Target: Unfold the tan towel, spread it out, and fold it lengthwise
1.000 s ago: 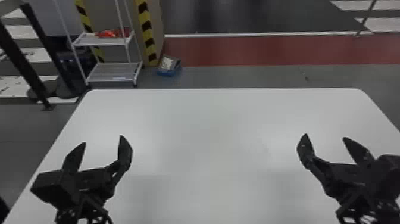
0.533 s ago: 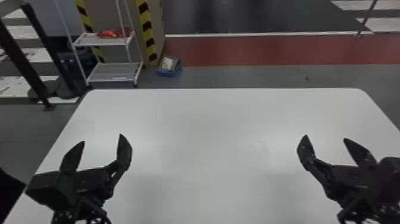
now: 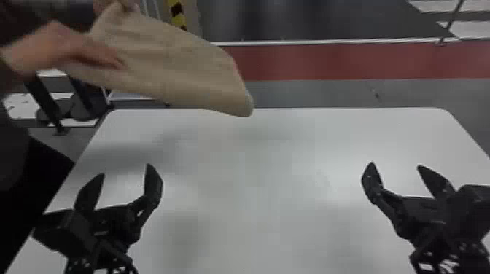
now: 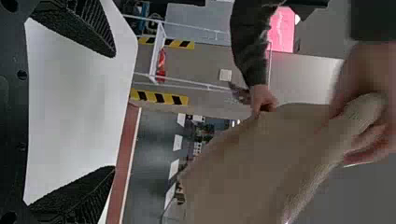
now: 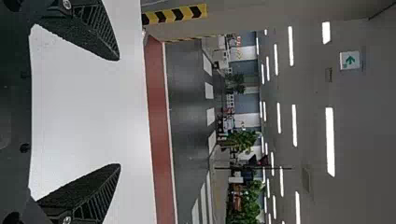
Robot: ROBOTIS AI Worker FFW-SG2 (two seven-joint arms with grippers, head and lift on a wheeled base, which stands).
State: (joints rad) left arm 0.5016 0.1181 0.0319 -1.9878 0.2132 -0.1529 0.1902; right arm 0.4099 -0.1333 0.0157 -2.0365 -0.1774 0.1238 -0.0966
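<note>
- Over the far left part of the white table (image 3: 269, 189), the tan towel (image 3: 175, 62) is held up in the air by a person's hands, its loose end slanted down toward the table's far edge.
- Its side is pressed by one hand (image 3: 54, 47), while its upper end is gripped by the other hand (image 3: 118, 4); a soft shadow is cast on the tabletop.
- Above the near left of the table, the left gripper (image 3: 126, 169) is held with its fingers spread wide, nothing clasped between them.
- Above the near right, the right gripper (image 3: 395, 164) is likewise held apart at the fingers, with nothing grasped.
- Both grippers are kept well apart from the towel and from each other.
- Beyond the table, a red floor strip (image 3: 328, 62) is seen, and a yellow-and-black striped post (image 3: 177, 14) is partly hidden by the towel.
</note>
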